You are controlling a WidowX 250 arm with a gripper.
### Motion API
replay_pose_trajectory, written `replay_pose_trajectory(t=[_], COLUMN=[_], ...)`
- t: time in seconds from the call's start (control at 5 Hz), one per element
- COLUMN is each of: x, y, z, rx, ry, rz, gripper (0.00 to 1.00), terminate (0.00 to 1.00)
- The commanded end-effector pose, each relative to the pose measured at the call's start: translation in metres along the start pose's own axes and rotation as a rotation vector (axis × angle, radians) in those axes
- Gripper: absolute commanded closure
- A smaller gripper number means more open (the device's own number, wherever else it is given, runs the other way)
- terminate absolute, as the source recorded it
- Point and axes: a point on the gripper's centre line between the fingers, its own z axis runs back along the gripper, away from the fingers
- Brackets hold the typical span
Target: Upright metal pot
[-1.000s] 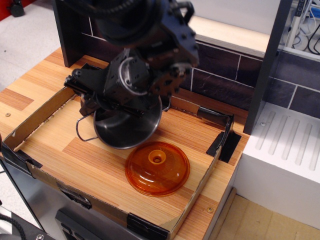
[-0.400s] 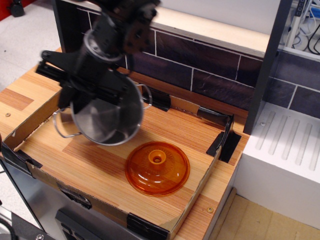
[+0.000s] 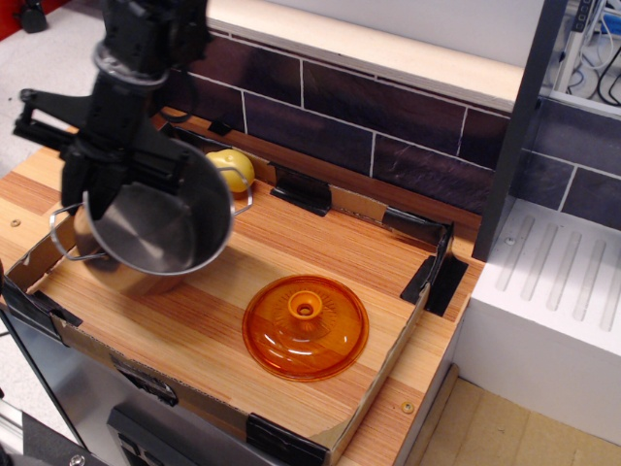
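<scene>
The metal pot [image 3: 155, 228] is shiny steel with thin wire loop handles. It sits at the left of the cardboard tray [image 3: 383, 379], clearly tipped, its opening tilted toward the camera. My black gripper [image 3: 121, 160] is at the pot's left rim and appears shut on the rim; the fingers show astride it. The orange translucent lid [image 3: 306, 325] lies dome up in the tray's front middle, apart from the pot.
A yellow object [image 3: 236, 167] lies just behind the pot at the tray's back edge. A dark tiled back wall [image 3: 388, 126] runs behind. A white ridged block [image 3: 553, 291] stands at the right. Black tape corners mark the tray.
The arm and pot moved left and toward the tray's left edge. The pot is still clearly tipped. The yellow object came into view.
</scene>
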Motion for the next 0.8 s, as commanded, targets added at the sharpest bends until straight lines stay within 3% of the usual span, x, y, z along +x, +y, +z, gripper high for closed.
replay_pose_trajectory(t=[0.0,0.2,0.6], x=[0.0201,0.0216,0.0239], y=[0.0134,0.0138,0.0211], z=[-0.0204,-0.0266,-0.0211], rx=[-0.026,-0.028,-0.017], ry=[0.035,0.003,-0.078], rz=[-0.002,-0.003,-0.002], gripper=[1.00,0.00,0.00], terminate=[0.00,0.00,0.00])
